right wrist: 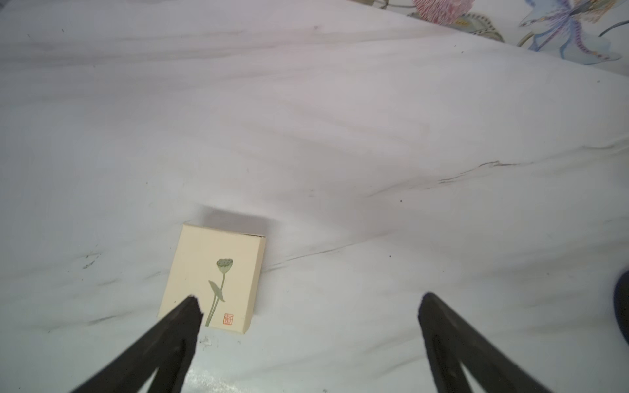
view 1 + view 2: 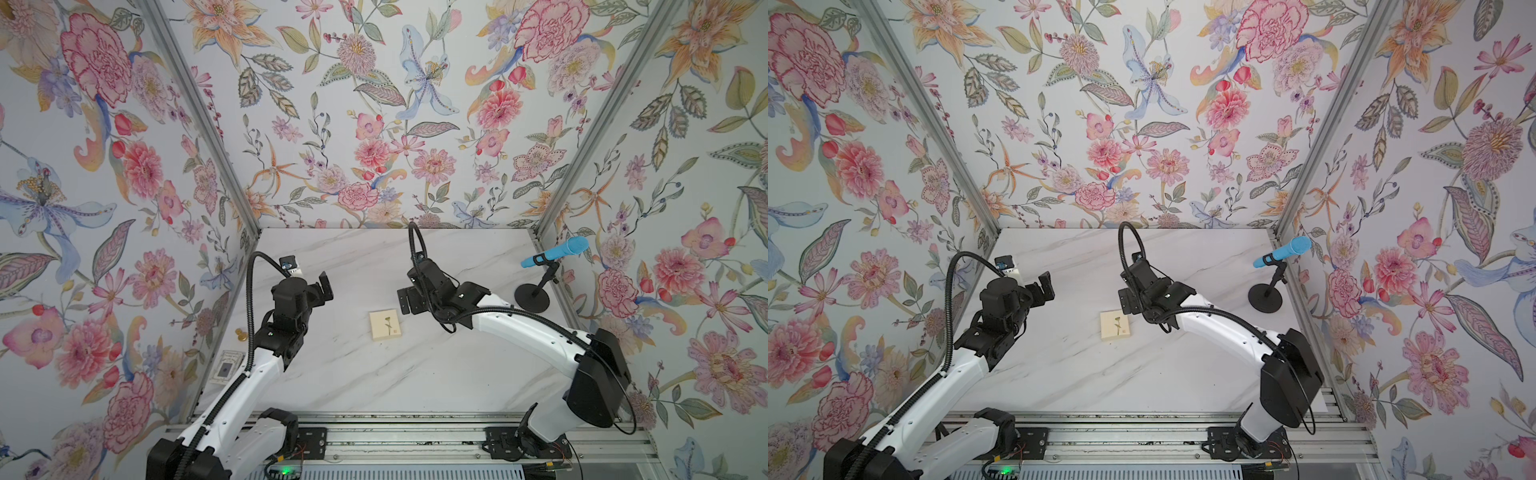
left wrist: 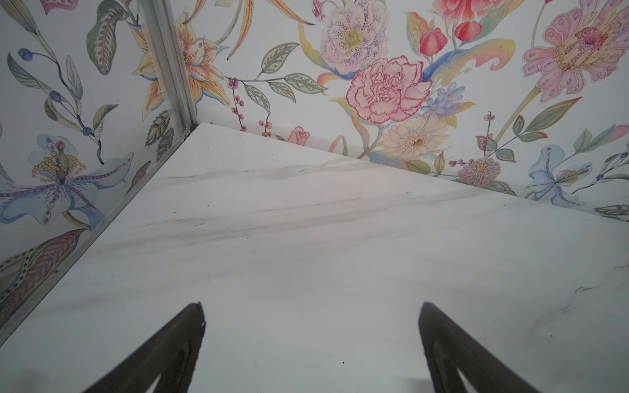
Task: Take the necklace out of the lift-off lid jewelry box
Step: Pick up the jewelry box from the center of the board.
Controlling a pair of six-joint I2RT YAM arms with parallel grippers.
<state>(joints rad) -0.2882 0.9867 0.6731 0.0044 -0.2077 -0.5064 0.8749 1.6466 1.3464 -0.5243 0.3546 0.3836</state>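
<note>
**Lid on, both grippers spread: the box is yet to be opened**

Nearest the rail, at the table's left edge, lie a pale card with a dark centre (image 2: 226, 367) and, just beyond it, a small gold knob (image 2: 240, 333). Neither belongs to the job.

Mid-table, the lift-off lid jewelry box (image 2: 385, 325) sits closed and flat on the marble tabletop (image 2: 353, 374). The necklace cannot be seen and is presumably under the lid.

Near the box's far corner hangs the right gripper (image 2: 405, 301), jaws spread wide and empty. In its wrist view the box lies off to one side, not between the jaws. The left gripper (image 2: 326, 286), equally spread and empty, is well apart from the box and faces a bare corner of the table. Farther back stands a blue microphone (image 2: 557, 250).

The step in hand looks like lid removal. The right gripper should centre over the box, take the lid by two opposite side walls and lift straight up, level. The left gripper could steady the base so it does not rise too.

The lid shows a seed-pod stem and a small red seal (image 1: 228, 318), its characters unreadable. No brand is visible.
</note>
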